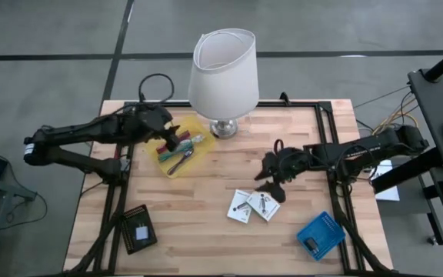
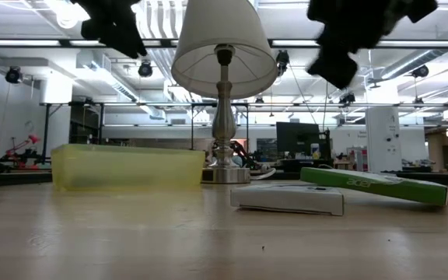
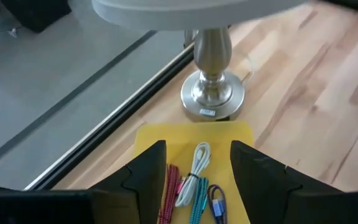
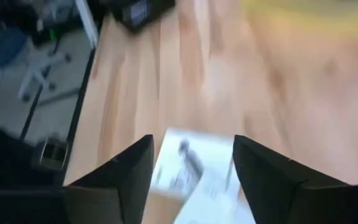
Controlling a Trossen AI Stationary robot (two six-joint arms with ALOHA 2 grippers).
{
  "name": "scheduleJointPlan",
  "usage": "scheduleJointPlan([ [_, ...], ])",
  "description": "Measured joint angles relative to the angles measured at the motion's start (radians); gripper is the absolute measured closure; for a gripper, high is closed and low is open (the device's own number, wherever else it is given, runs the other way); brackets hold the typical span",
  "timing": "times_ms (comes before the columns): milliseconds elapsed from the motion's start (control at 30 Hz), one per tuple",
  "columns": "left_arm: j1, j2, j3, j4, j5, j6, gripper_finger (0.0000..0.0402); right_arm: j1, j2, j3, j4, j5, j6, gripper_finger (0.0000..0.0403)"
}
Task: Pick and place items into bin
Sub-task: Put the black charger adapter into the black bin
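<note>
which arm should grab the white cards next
Right. Its claw hangs open directly beside the cards, which show low in its wrist view; the left claw is over the yellow bin.

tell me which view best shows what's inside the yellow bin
Left wrist view: the shallow yellow plastic bin lies open below the left claw, coiled cables visible. High view shows contents small; low view only its side wall; right wrist view misses it.

Green box: white lettering on side, reading "acer".
</note>
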Motion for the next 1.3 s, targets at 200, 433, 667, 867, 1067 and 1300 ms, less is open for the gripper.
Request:
scheduleJointPlan([
  [200,0.0,-0.068,0.0,0.002,0.003,0.003,0.0237,0.078,0.002,0.0,-0.191,0.068,0.119,0.019],
  [433,-0.001,-0.09,0.0,0.0,0.004,0.003,0.0237,0.092,0.003,-0.018,-0.272,0.164,0.336,0.0206],
  [667,-0.001,-0.085,-0.01,-0.003,0.006,0.057,0.0237,0.098,0.091,-0.063,-0.271,0.106,0.454,0.0211],
  [867,-0.001,-0.093,-0.016,0.016,0.059,0.056,0.0237,0.099,0.22,-0.064,-0.239,0.104,0.484,0.0211],
  [1067,-0.001,-0.1,-0.017,0.023,0.085,0.057,0.0237,0.102,0.302,-0.064,-0.211,0.096,0.512,0.0211],
  [1300,-0.001,-0.106,-0.018,0.022,0.086,0.06,0.0237,0.106,0.328,-0.063,-0.165,0.071,0.494,0.0211],
])
